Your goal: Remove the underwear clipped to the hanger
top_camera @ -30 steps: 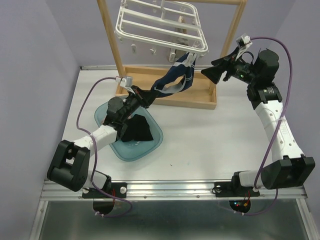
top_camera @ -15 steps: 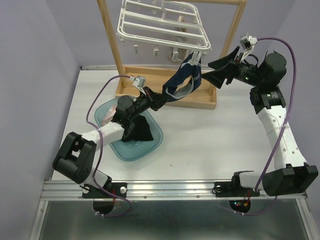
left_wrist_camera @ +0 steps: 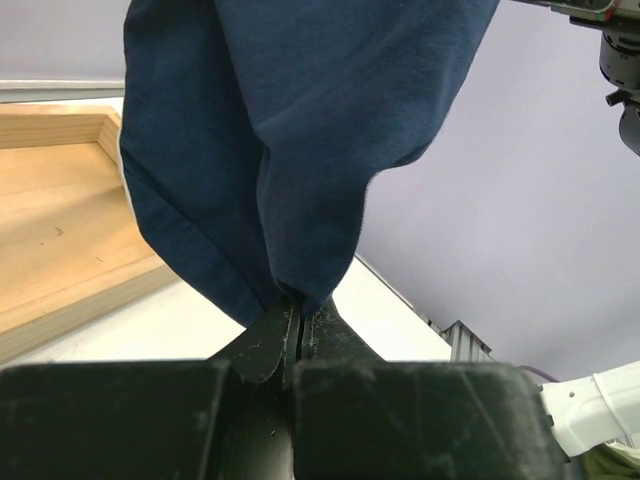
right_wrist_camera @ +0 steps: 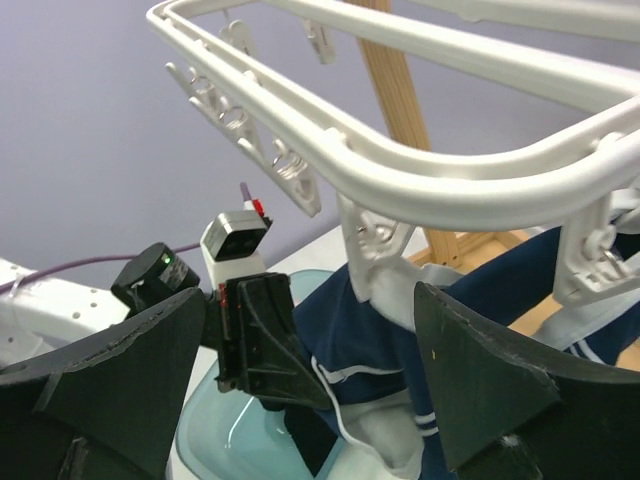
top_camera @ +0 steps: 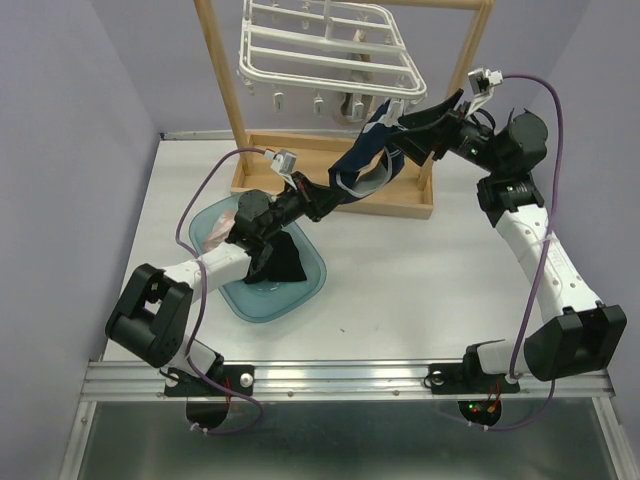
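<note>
The navy blue underwear (top_camera: 362, 160) with white trim hangs from a clip (right_wrist_camera: 376, 246) at the near right corner of the white hanger (top_camera: 325, 50). My left gripper (top_camera: 325, 196) is shut on the garment's lower end, and in the left wrist view the blue cloth (left_wrist_camera: 290, 130) is pinched between the closed tips (left_wrist_camera: 300, 308). My right gripper (top_camera: 408, 125) stands open at that corner. In the right wrist view its wide-set jaws (right_wrist_camera: 310, 330) straddle the clip and the cloth (right_wrist_camera: 400, 345) under the hanger (right_wrist_camera: 400, 160).
A teal tray (top_camera: 305, 285) on the table under my left arm holds a black garment (top_camera: 275, 260) and a pale pink one (top_camera: 220, 228). The hanger hangs from a light wooden stand with upright posts and a base tray (top_camera: 400, 203). Several bare clips (top_camera: 300, 100) dangle from it.
My right gripper has moved left to the hanger's corner clip. My left gripper, still holding the navy cloth, has moved toward the stand, so the garment hangs slacker.
</note>
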